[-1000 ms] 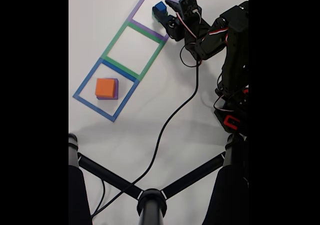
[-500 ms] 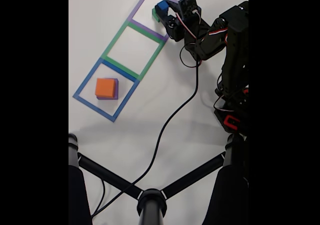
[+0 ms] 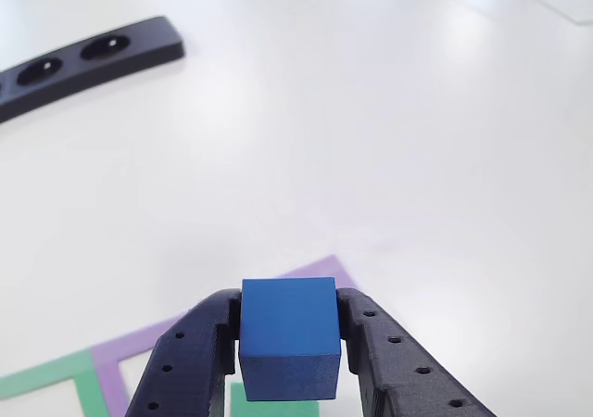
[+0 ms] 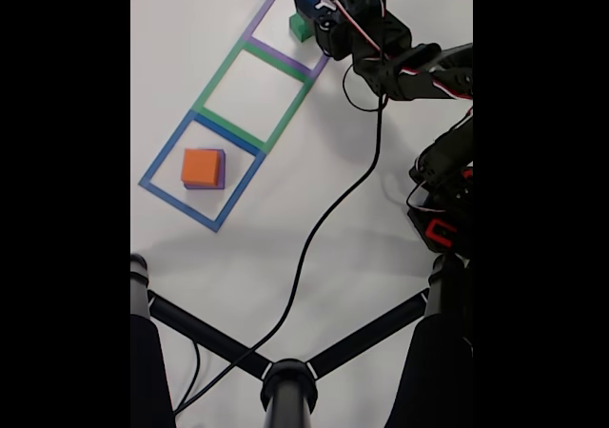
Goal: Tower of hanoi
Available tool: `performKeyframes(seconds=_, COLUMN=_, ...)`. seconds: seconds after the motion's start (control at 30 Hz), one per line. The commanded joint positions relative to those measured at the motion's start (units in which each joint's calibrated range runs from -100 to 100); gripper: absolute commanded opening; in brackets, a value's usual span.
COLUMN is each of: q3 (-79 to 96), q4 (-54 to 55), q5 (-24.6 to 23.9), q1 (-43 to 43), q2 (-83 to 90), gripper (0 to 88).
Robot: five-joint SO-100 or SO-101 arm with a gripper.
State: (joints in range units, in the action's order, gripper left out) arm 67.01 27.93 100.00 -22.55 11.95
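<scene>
The fingers (image 3: 289, 380) pinch the blue cube (image 3: 288, 335) by its sides, lifted above the green block (image 4: 300, 29) in the purple outline (image 4: 269, 13); if the grip loosens, it could slip and drop onto the desk (image 3: 371, 139).

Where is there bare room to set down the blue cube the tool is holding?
The green-taped middle square is bare, between the purple-taped square holding the green block and the blue-taped square holding the orange block. The tool grips the blue cube above the crowded purple end.
</scene>
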Motion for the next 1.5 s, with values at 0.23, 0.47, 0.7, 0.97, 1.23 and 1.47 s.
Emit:
performKeyframes(seconds=0.23, q3=-38.8, q4=-74.3, q5=0.0, q1=1.8, q2=23.6, gripper=1.9)
performKeyframes(seconds=0.47, q3=-66.1, q4=-105.3, q5=0.0, q1=5.4, q2=23.0, gripper=1.9)
performKeyframes(seconds=0.7, q3=-79.3, q4=-119.9, q5=0.0, q1=11.1, q2=23.9, gripper=1.8)
performKeyframes(seconds=0.97, q3=-81.0, q4=-125.5, q5=0.0, q1=16.9, q2=28.8, gripper=1.3)
performKeyframes(seconds=1.23, q3=-75.3, q4=-124.4, q5=0.0, q1=21.1, q2=32.4, gripper=1.3)
performKeyframes(seconds=1.47, q3=-50.8, q4=-104.6, q5=0.0, q1=19.7, q2=37.4, gripper=2.0)
